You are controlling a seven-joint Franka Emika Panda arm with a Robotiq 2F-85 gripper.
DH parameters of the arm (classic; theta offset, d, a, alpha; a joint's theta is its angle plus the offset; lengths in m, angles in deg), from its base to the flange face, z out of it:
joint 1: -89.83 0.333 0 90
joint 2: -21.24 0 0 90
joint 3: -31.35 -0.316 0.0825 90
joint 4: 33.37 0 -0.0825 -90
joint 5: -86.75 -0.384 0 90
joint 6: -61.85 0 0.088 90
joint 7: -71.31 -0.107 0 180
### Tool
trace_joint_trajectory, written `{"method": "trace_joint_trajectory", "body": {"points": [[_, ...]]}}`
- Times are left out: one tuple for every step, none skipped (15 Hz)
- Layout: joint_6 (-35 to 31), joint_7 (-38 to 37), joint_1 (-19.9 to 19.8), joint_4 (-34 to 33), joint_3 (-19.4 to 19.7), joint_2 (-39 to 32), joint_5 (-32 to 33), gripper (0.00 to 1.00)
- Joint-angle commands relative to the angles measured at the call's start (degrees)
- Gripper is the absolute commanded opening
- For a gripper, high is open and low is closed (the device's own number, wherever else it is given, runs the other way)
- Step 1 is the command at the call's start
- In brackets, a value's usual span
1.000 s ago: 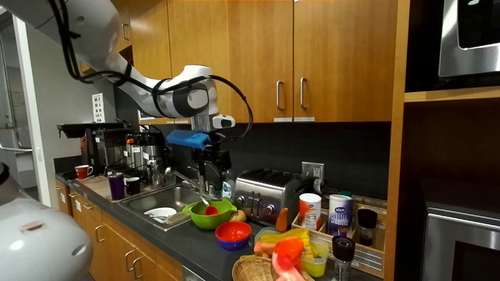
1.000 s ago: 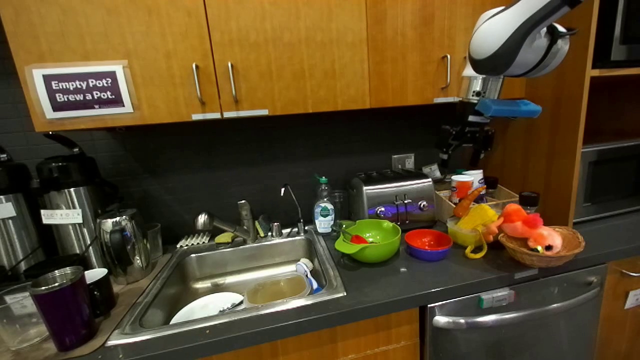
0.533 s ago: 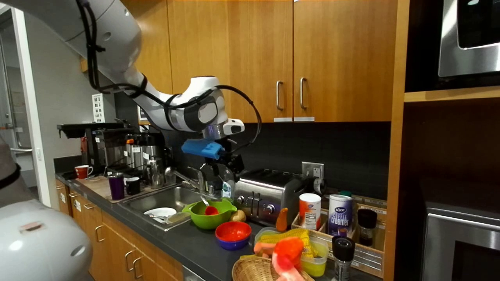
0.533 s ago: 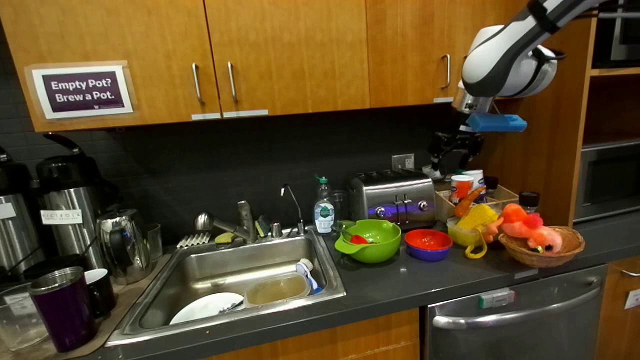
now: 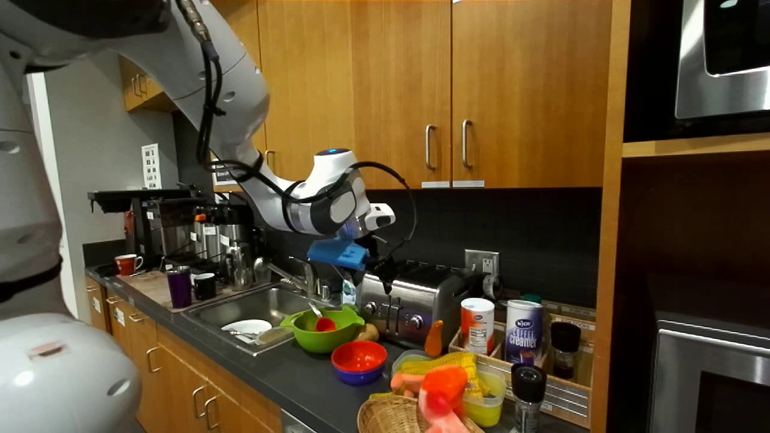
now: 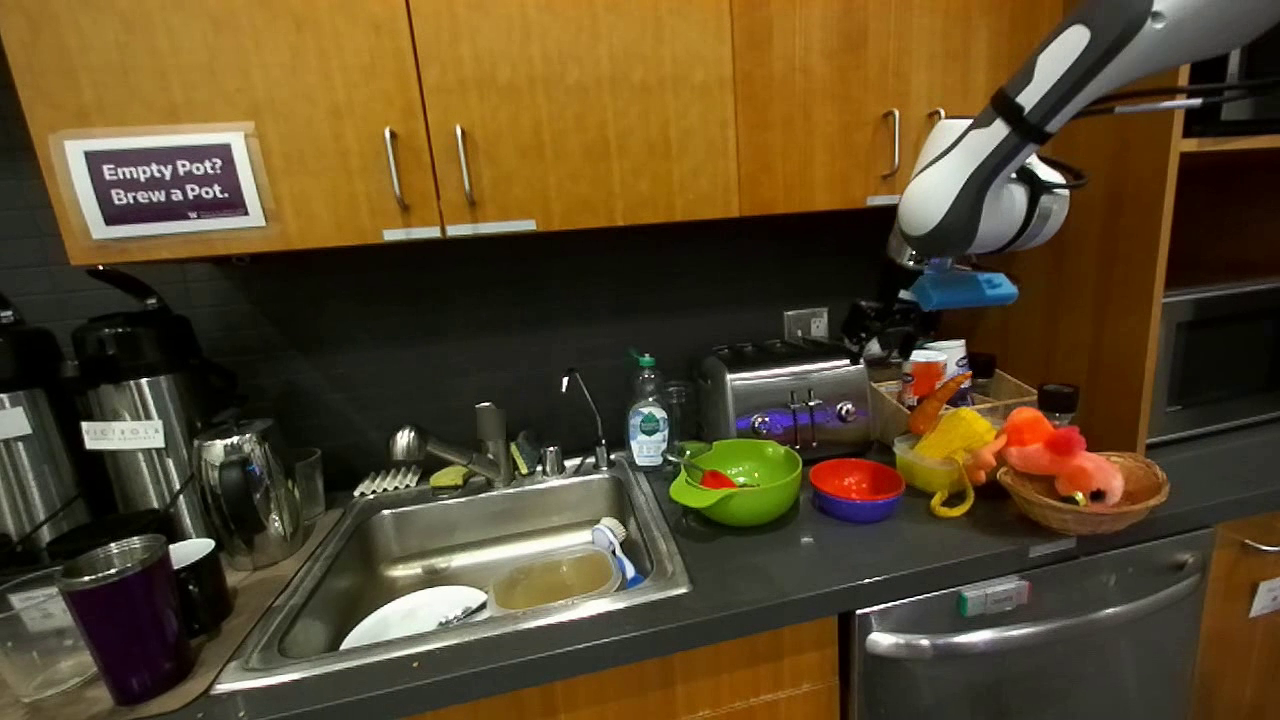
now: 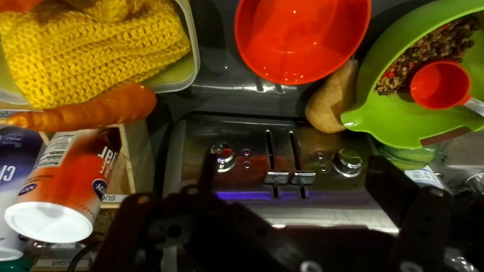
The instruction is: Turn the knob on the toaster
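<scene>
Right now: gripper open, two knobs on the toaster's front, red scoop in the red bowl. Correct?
Not quite: the red scoop sits in the green bowl, not the red bowl; the wrist view shows it. The rest holds: the gripper is open, and the toaster has two knobs on its front.

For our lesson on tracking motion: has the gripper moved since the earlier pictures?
Yes. In an exterior view, the gripper has moved down and to the picture's left, judged against the fixed wall outlet.
</scene>
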Motion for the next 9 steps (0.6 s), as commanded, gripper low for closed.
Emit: {"method": "trace_joint_trajectory", "body": {"points": [[-2.9, 0.5, -0.9, -4.4, 0.7, -6.4, 1.2, 1.00], [-3.6, 0.7, -1.0, -5.3, 1.0, -7.6, 0.9, 1.00], [-4.5, 0.6, -1.1, -6.3, 1.2, -9.1, 1.1, 1.00], [-5.2, 0.8, -1.2, -7.4, 1.4, -10.5, 1.1, 1.00], [-6.1, 0.9, -1.3, -8.4, 1.6, -11.7, 1.0, 1.00], [-6.4, 0.7, -1.4, -9.4, 1.9, -12.7, 1.3, 1.00], [-6.5, 0.9, -1.3, -10.2, 2.0, -13.2, 0.9, 1.00], [-5.7, 1.6, -1.2, -10.7, 1.7, -13.2, 0.2, 1.00], [-5.2, 3.9, -1.3, -10.7, 0.9, -12.6, -1.9, 1.00]]}}
